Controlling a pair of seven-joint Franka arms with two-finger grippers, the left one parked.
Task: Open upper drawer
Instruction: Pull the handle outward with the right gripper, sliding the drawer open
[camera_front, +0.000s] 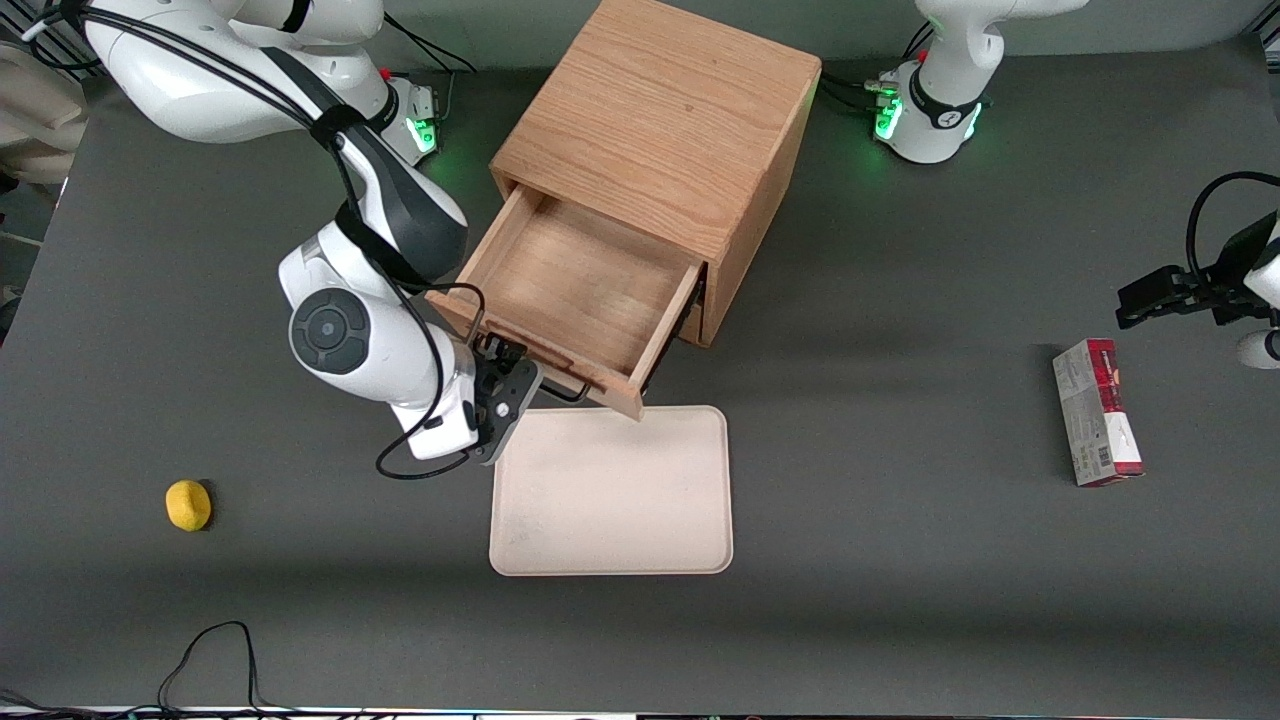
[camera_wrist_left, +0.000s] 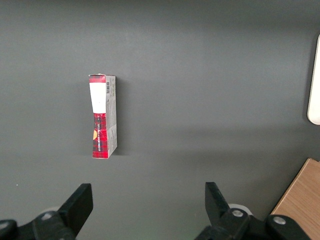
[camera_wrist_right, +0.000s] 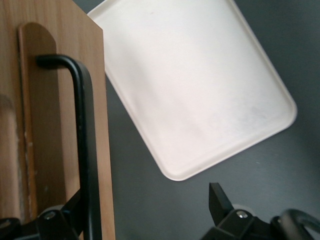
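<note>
Front view shows the wooden cabinet (camera_front: 660, 140) on the grey table (camera_front: 900, 560), its upper drawer (camera_front: 580, 290) pulled well out above the edge of a beige tray (camera_front: 612, 492). Gripper (camera_front: 512, 378) sits at the drawer's front, fingers spread apart, one finger (camera_wrist_right: 60, 220) touching the black handle (camera_wrist_right: 82, 150), gripping nothing

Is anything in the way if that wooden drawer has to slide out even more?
The upper light oak drawer is already pulled out. The cream rectangular tray lies flat on the table just ahead, lower than the drawer front, so nothing visible blocks it. The right gripper sits at the black handle.
</note>
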